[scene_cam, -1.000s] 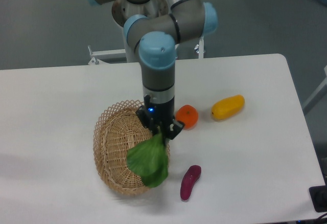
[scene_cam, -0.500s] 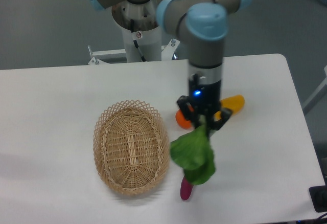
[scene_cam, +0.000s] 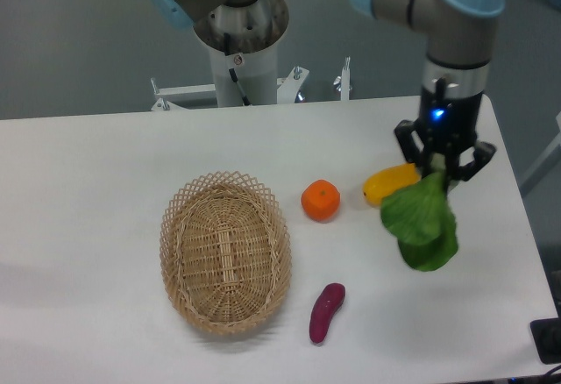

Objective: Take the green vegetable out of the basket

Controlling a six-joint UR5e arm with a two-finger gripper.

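green vegetable (scene_cam: 422, 224) hangs from the fingers (scene_cam: 441, 166), stem hidden.

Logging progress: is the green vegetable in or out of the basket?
Out. The green vegetable hangs from the gripper, far right of the basket.

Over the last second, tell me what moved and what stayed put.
The gripper, shut on the green vegetable, carried it out of the basket and across to the table's right side, where it now hangs beside the yellow fruit. The basket is now empty. The basket, orange, yellow fruit and purple piece stayed where they were.
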